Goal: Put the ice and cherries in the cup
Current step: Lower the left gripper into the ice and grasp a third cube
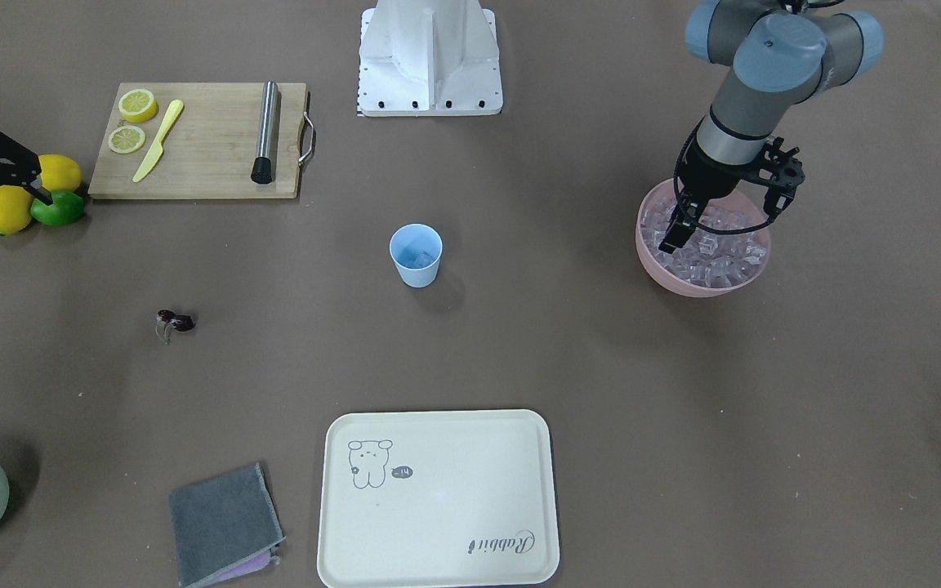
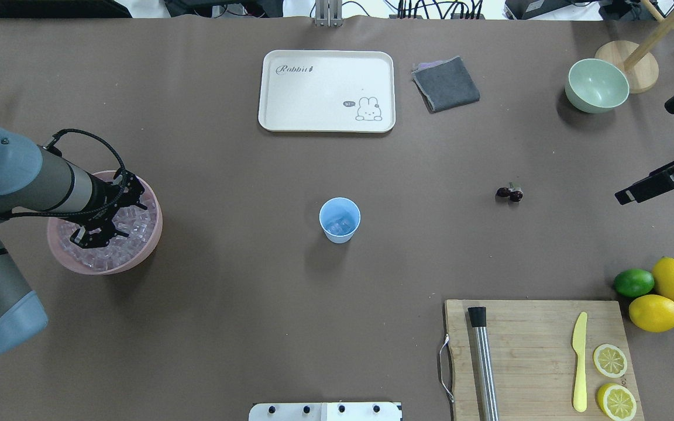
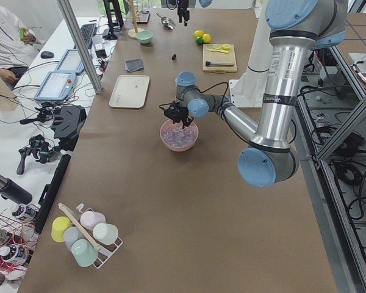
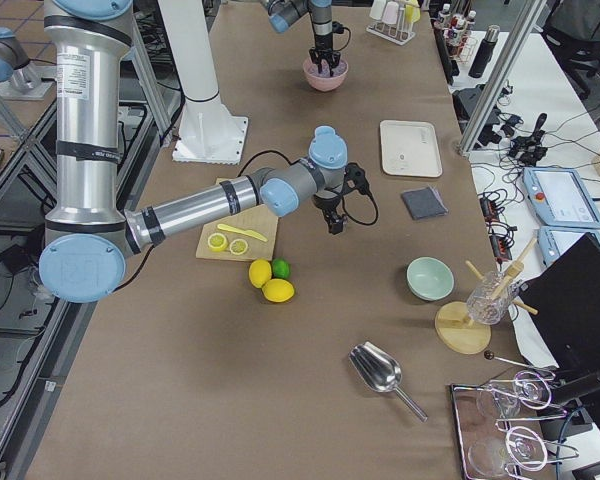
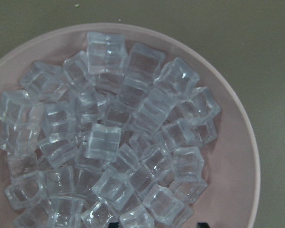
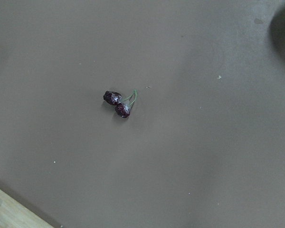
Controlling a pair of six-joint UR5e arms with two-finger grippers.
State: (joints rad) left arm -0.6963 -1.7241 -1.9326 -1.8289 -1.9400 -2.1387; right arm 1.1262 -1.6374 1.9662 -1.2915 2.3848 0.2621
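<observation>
The light blue cup (image 2: 339, 227) stands upright at the table's middle (image 1: 416, 265) with a few ice cubes in it. The pink bowl (image 2: 141, 257) on my left is full of ice (image 5: 104, 142). My left gripper (image 1: 724, 222) hangs open and empty just above the ice in the bowl (image 2: 109, 225); its fingertips (image 5: 115, 224) show at the bottom edge of the left wrist view. The cherries (image 2: 510, 193) lie on the bare table (image 1: 175, 321), centred in the right wrist view (image 6: 118, 103). My right gripper (image 2: 635, 193) hovers high to their right, open and empty.
A cream tray (image 2: 325, 88), a grey cloth (image 2: 446, 85) and a pale green bowl (image 2: 597, 85) lie at the far side. A cutting board (image 2: 530, 351) with a metal rod, yellow knife and lemon halves sits near right, beside two lemons and a lime (image 2: 656, 292).
</observation>
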